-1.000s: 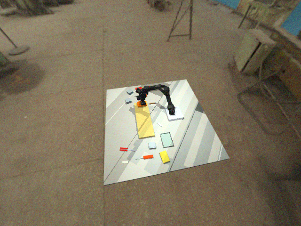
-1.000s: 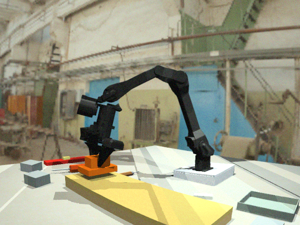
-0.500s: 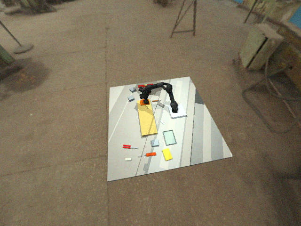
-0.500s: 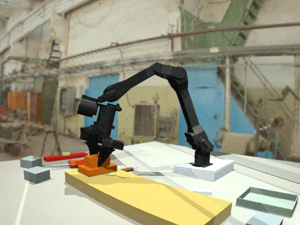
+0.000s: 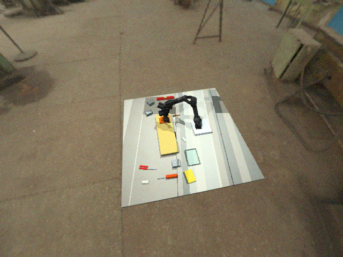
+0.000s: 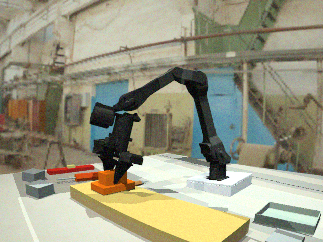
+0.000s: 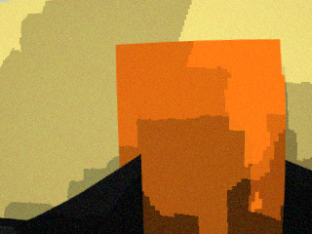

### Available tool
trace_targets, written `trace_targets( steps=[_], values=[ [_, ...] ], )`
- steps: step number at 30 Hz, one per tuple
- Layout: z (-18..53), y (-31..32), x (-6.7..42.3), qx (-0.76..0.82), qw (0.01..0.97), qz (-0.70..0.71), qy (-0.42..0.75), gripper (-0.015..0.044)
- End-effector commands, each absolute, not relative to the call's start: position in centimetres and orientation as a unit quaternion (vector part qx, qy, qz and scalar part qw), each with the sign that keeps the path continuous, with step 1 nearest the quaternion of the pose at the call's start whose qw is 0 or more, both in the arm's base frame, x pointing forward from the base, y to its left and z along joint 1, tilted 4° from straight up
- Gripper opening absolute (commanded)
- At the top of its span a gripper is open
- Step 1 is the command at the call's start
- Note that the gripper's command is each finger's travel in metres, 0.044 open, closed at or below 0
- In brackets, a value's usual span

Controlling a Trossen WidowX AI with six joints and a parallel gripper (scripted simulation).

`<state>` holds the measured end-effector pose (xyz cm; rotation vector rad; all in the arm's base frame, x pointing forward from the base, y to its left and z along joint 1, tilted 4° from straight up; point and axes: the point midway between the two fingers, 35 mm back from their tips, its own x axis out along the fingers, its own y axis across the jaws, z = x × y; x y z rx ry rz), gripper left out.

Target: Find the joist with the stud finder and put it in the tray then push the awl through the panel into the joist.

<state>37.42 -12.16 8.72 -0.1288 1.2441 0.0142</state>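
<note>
Stud finder (image 6: 112,184) flat along panel (image 6: 166,213)

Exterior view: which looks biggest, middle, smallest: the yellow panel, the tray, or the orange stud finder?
1. Yellow panel
2. Tray, though it sits nearer the camera
3. Orange stud finder, held in the gripper
</note>
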Motion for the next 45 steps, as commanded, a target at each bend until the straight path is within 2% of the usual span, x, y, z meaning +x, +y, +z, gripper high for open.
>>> trace_targets(
  steps=[1,45],
  values=[
    [8.6,-10.3,37.2,-0.059,0.811,0.009,0.583,0.0],
    [7.4,4.2,35.9,-0.053,0.811,0.013,0.583,0.0]
  ],
)
